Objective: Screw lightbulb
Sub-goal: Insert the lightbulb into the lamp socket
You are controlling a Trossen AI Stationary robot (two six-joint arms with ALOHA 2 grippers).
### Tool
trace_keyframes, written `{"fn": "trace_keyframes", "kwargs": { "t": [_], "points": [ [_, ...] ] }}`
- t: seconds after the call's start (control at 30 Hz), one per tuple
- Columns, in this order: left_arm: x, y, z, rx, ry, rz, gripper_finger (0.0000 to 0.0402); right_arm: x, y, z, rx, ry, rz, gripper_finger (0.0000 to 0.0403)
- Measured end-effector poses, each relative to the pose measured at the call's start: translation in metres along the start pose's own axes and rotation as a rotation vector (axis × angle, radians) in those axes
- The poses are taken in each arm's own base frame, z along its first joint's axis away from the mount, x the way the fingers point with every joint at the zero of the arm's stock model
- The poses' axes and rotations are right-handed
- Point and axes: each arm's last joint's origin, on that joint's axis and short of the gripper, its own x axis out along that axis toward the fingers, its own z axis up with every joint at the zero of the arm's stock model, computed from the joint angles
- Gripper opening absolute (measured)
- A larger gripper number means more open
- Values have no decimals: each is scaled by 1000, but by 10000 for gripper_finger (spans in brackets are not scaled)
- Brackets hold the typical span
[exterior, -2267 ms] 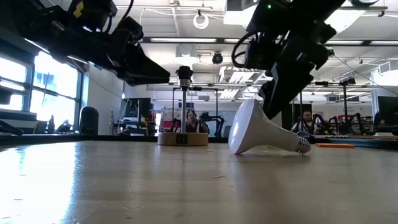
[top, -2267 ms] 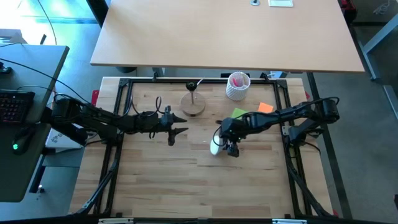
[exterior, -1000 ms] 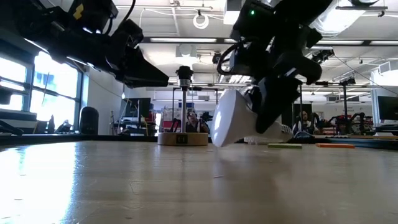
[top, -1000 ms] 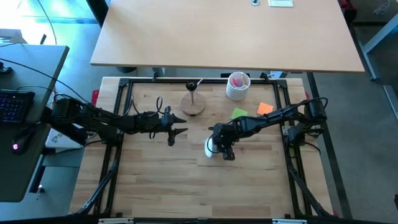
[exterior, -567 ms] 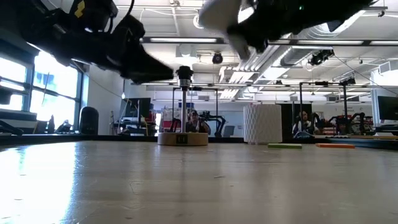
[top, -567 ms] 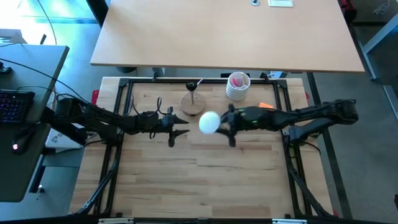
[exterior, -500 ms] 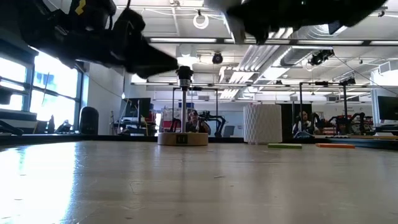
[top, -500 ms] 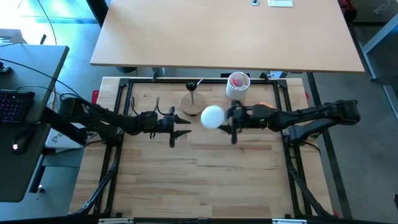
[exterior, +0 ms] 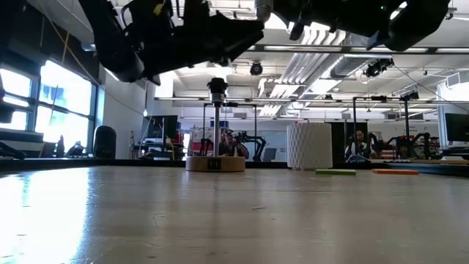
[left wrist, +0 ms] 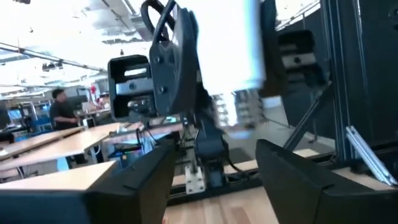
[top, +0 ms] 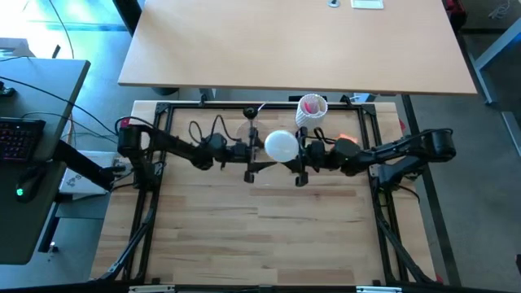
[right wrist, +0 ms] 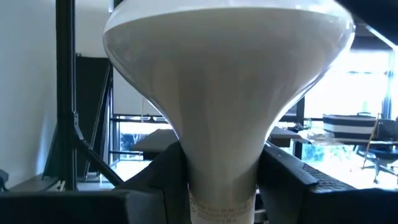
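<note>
Above table | right gripper clamps lightbulb neck | left gripper spread, empty

From table height you only see the undersides of both arms; the top edge cuts off most of the lightbulb and the right gripper's fingers. From above, the bulb's round top hides its neck and screw base, and covers the right gripper fingertips. In the left wrist view the bulb is a blur. The pink stuff in the ribbed cup near the table's back edge is too small to tell.
</note>
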Motion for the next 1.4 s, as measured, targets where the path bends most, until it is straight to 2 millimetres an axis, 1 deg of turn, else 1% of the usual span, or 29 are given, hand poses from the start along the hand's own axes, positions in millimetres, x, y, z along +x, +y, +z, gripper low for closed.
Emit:
{"fn": "trace_keyframes", "kwargs": {
  "t": [0.13,0.27,0.37,0.6,0.7,0.87,1.03,1.23,1.3,1.4],
  "points": [
    [4,-1,6,-18,-22,-8,235,2,0,-2,-1,4,-1,151],
    [6,-4,12,-56,-51,-17,231,2,0,-4,-6,14,-12,151],
    [8,-7,11,-83,-35,-29,219,3,0,-5,-7,12,-13,151],
    [15,-11,16,-88,-42,-48,186,3,1,-6,-6,14,-10,151],
    [15,-11,16,-89,-36,-52,162,3,1,-6,-6,16,-9,151],
    [16,-11,14,-118,-23,-67,107,3,1,-7,-11,21,-7,151],
    [15,-12,14,-127,-18,-98,106,3,1,-8,-11,34,-4,151],
    [15,-13,12,-137,1,-122,105,3,7,-10,-3,63,8,151],
    [15,-14,11,-137,6,-128,105,3,9,-12,-2,82,10,163],
    [15,-15,10,-141,15,-141,105,3,10,-16,3,123,18,199]
  ]
}}
